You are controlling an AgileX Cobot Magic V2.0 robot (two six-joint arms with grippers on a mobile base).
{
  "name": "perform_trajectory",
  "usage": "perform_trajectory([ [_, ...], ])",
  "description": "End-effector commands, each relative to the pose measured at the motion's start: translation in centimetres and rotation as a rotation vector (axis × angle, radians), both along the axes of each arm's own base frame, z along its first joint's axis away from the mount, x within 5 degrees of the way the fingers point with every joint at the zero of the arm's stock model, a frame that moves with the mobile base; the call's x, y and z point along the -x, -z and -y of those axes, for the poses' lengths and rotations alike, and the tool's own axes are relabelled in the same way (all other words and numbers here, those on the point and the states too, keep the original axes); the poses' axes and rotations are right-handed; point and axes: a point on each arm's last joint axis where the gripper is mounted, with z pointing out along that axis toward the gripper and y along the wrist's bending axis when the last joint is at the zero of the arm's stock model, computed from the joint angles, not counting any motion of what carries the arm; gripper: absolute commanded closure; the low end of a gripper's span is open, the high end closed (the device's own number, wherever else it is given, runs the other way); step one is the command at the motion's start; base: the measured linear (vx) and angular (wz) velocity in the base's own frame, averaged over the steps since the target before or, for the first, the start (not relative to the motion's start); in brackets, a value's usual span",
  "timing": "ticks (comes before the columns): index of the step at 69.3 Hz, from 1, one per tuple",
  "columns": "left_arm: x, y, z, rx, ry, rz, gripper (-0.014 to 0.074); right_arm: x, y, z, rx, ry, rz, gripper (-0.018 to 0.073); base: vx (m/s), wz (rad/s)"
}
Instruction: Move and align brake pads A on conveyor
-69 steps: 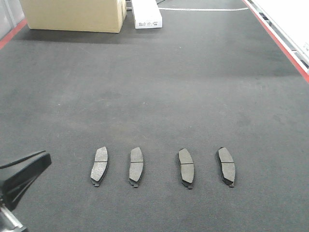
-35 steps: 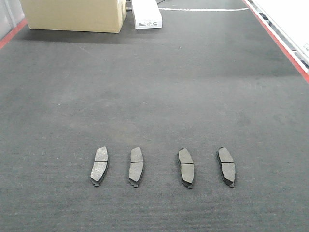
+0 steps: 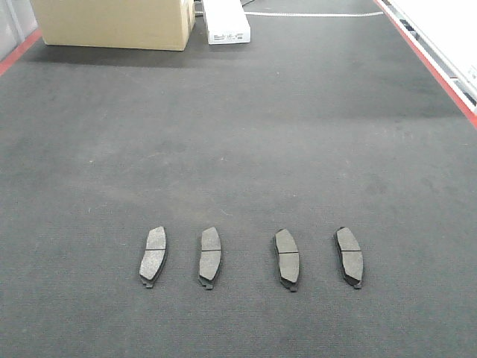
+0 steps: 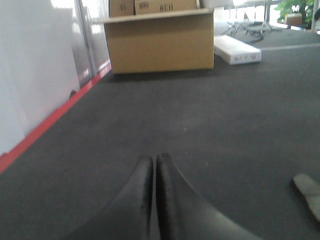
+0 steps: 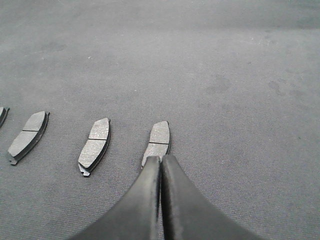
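Several brake pads A lie flat in a row across the near part of the dark conveyor (image 3: 238, 134); the outer ones are the left pad (image 3: 153, 256) and the right pad (image 3: 349, 256). No gripper shows in the front view. In the right wrist view my right gripper (image 5: 161, 158) is shut and empty, its tips just in front of the near end of the rightmost pad (image 5: 159, 137), with more pads (image 5: 95, 145) to the left. My left gripper (image 4: 155, 157) is shut and empty above bare belt. One pad's end (image 4: 309, 189) shows at that view's right edge.
A cardboard box (image 3: 115, 22) and a white carton (image 3: 227, 26) stand at the far end of the belt. Red edge strips (image 3: 440, 74) run along both sides. A white wall (image 4: 35, 75) borders the left strip.
The left gripper, seen at the lower left of the front view a second ago, has drawn back out of that view. The pads have not moved.
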Motion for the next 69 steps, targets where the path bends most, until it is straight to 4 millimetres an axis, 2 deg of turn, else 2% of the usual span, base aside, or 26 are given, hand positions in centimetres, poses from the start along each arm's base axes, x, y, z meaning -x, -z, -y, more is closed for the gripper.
perform_trajectory([
  [1, -0.2, -0.1, 0.0, -0.004, -0.001, 0.113, 0.0603, -0.3, -1.4, 0.0, -0.003, 0.004, 0.088, 0.0565, 0.00, 0.00],
  [11, -0.5, 1.5, 0.0, 0.004, 0.000, 0.118, 0.0603, -0.3, -1.4, 0.0, -0.003, 0.004, 0.088, 0.0565, 0.00, 0.00],
  [69, -0.5, 1.3, 0.0, 0.003, 0.000, 0.129, 0.0603, -0.3, -1.4, 0.0, -0.003, 0.004, 0.088, 0.0565, 0.00, 0.00],
])
